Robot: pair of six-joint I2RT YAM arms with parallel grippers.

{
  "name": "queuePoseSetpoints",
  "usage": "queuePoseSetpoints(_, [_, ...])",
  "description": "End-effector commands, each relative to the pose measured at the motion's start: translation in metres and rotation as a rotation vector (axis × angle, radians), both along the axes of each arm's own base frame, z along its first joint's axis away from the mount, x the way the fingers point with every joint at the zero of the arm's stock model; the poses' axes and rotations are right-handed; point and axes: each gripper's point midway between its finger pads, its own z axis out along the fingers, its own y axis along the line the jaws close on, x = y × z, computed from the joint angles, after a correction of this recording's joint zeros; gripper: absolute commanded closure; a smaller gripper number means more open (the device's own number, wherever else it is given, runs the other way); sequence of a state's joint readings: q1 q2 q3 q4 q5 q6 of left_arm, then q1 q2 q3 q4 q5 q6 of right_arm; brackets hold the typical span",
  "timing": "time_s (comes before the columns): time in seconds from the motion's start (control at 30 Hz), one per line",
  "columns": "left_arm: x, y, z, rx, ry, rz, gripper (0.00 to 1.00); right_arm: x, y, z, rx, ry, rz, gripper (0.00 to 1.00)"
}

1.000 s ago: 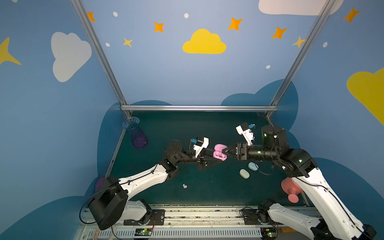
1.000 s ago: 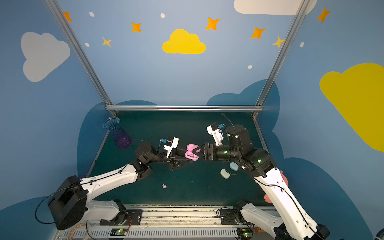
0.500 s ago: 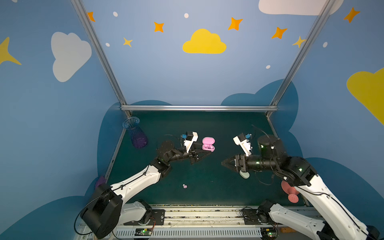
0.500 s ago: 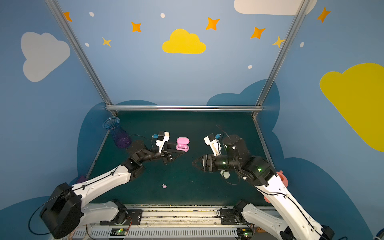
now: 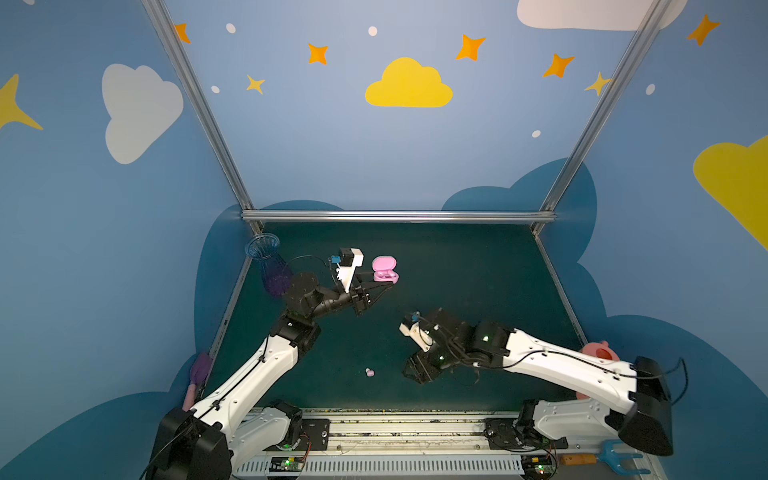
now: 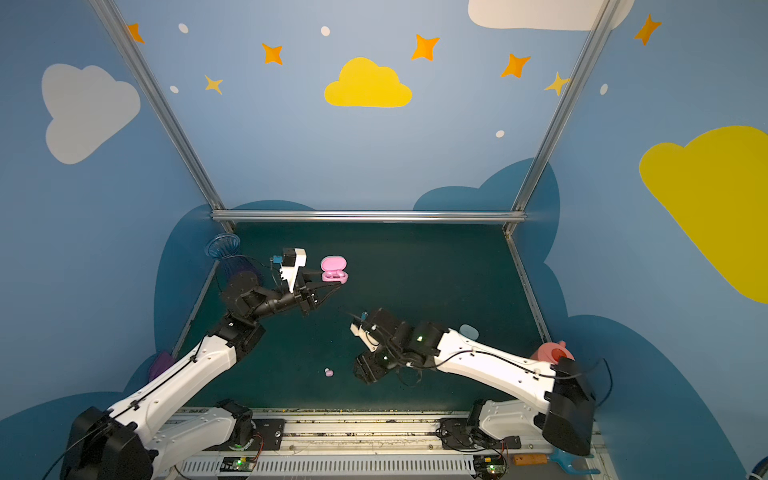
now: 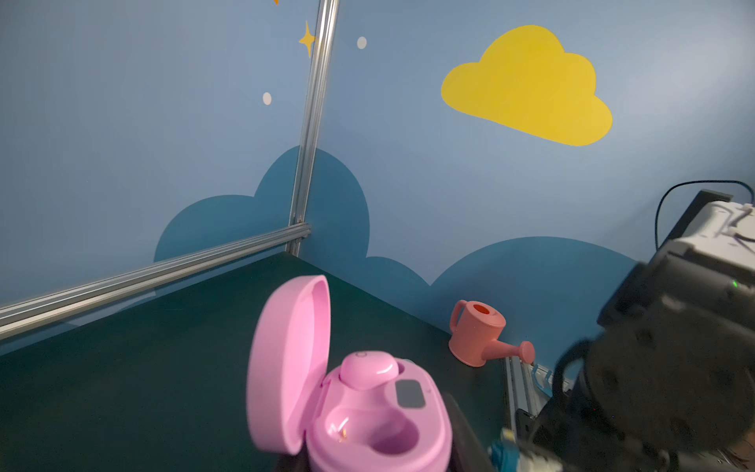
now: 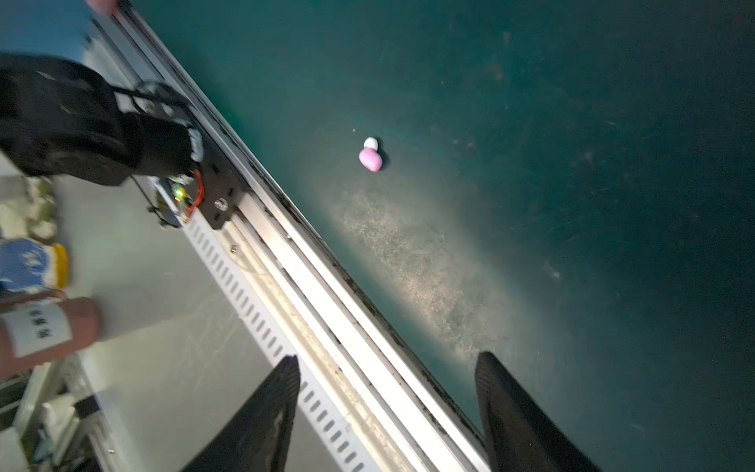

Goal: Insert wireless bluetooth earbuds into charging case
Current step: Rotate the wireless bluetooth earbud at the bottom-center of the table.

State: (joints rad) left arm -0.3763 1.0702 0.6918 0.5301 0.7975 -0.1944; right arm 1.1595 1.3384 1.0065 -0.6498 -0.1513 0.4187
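Case [image 5: 385, 270], pink, lid up, is clamped in the left tool [image 5: 381, 281] at the back left of the worktop [image 5: 457, 270] in both top views; a loose earbud [image 5: 369, 372] lies near the front edge. Left wrist: a seated earbud [image 7: 367, 370] sits in the case beside an empty socket [image 7: 380, 433]. Right wrist: right tool [image 8: 388, 357] released, fingers [image 8: 265, 408] spread; bare worktop all round the loose earbud.
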Motion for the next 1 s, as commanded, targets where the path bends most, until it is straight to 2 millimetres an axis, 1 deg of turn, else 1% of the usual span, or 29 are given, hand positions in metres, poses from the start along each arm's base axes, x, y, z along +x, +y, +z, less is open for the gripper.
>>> queuePoseSetpoints(0.0, [0.001,0.005,0.008,0.005,-0.017,-0.009,0.91,0.008,0.023,-0.008,-0.039,-0.124,0.085,0.33])
queuePoseSetpoints(0.17, [0.011,0.013,0.006,-0.003,-0.009,0.011,0.91,-0.002,0.054,-0.042,-0.138,-0.171,0.186,0.32])
queuePoseSetpoints(0.2, [0.014,0.016,0.007,-0.009,-0.010,0.015,0.91,-0.001,0.060,-0.050,-0.157,-0.174,0.196,0.32])
queuePoseSetpoints(0.37, [0.021,0.026,0.013,-0.023,-0.013,0.027,0.91,0.008,0.082,-0.073,-0.231,-0.198,0.200,0.32])
queuePoseSetpoints(0.5, [0.025,0.033,0.018,-0.022,-0.020,0.036,0.91,0.019,0.088,-0.089,-0.303,-0.219,0.183,0.32])
queuePoseSetpoints(0.73, [0.027,0.038,0.019,-0.036,-0.019,0.045,0.91,0.031,0.094,-0.100,-0.373,-0.248,0.178,0.33])
queuePoseSetpoints(0.97, [0.027,0.040,0.020,-0.047,-0.019,0.043,0.91,0.038,0.092,-0.105,-0.448,-0.253,0.194,0.32])
